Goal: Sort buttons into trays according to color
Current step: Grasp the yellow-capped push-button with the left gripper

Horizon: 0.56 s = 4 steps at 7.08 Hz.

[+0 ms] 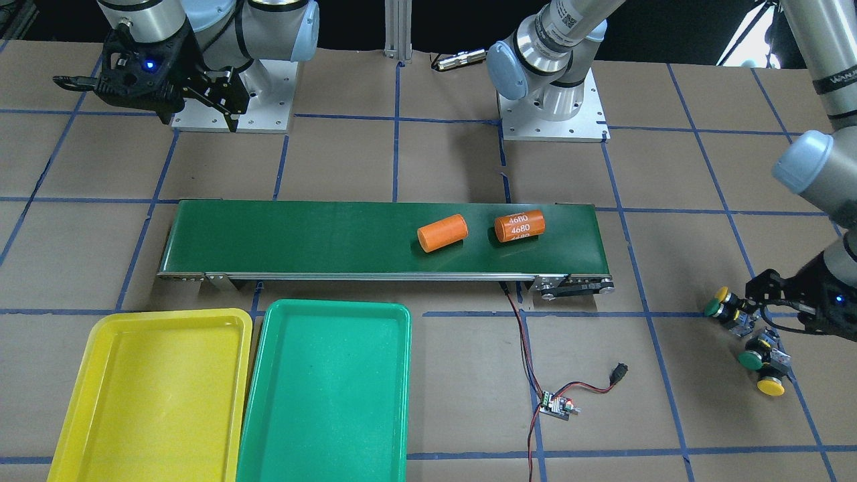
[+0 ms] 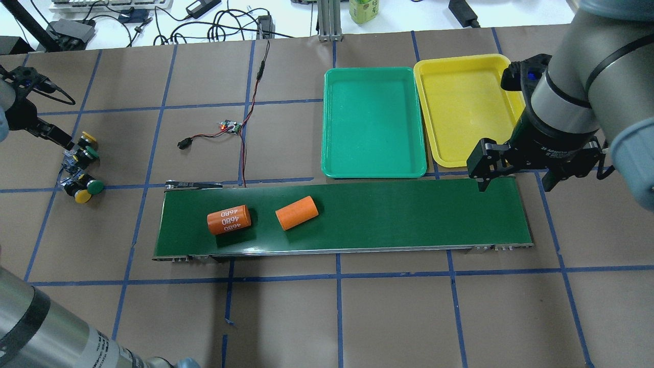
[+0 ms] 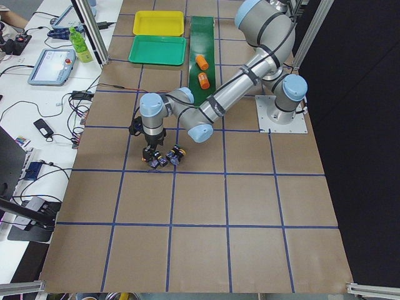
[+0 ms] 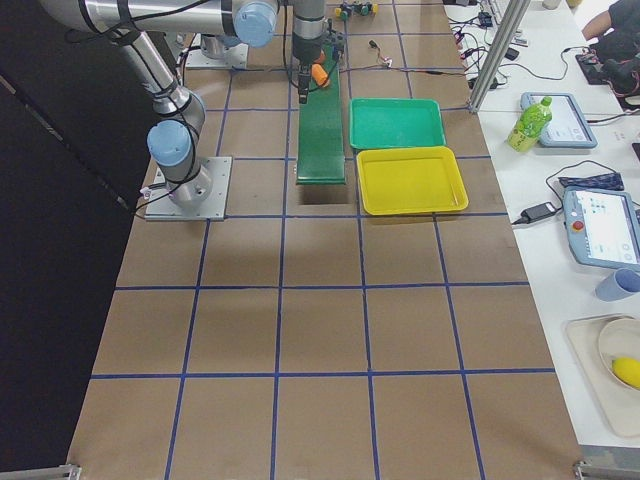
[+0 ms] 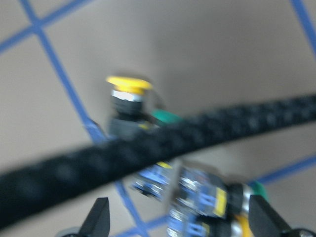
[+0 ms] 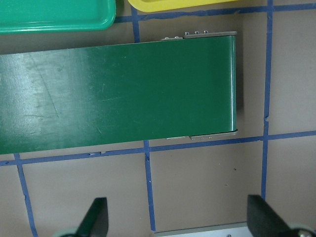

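Right now the four buttons [image 1: 751,359] sit clustered on the brown table [image 1: 469,167], past one end of the conveyor belt [image 1: 301,237]. They are well apart from the yellow tray [image 2: 462,107] and green tray [image 2: 373,122], which lie side by side near the belt's other end. The left gripper [image 5: 180,219] hangs just over the cluster, fingers spread wide and not closed on any button. The right gripper [image 6: 178,217] hovers above the belt's end near the yellow tray, fingers likewise apart.

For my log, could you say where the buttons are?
Overhead view: the buttons cluster far left on the table, by the left gripper, left of the conveyor.
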{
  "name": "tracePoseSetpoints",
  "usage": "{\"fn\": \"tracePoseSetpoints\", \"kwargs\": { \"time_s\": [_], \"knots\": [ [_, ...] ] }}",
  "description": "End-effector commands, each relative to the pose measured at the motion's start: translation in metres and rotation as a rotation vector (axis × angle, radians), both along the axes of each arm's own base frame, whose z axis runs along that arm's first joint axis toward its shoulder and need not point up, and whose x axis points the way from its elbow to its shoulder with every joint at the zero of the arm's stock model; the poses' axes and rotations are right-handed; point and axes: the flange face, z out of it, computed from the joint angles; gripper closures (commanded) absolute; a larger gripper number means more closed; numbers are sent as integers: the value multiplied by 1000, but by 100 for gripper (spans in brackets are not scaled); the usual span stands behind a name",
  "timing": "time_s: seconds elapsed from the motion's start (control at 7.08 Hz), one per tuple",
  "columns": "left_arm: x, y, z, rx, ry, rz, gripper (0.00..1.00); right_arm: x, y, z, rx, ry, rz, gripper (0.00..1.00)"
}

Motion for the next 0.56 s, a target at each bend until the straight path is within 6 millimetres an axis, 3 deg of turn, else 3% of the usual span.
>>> {"fn": "tracePoseSetpoints", "kwargs": {
  "time_s": [0.0,0.42],
  "knots": [
    [17,-27,-41,8,29,106,0,0,0,0,0,2,0,0],
    [22,-39,-66,22,59,119,0,0,0,0,-2,2,0,0]
  ]
}}
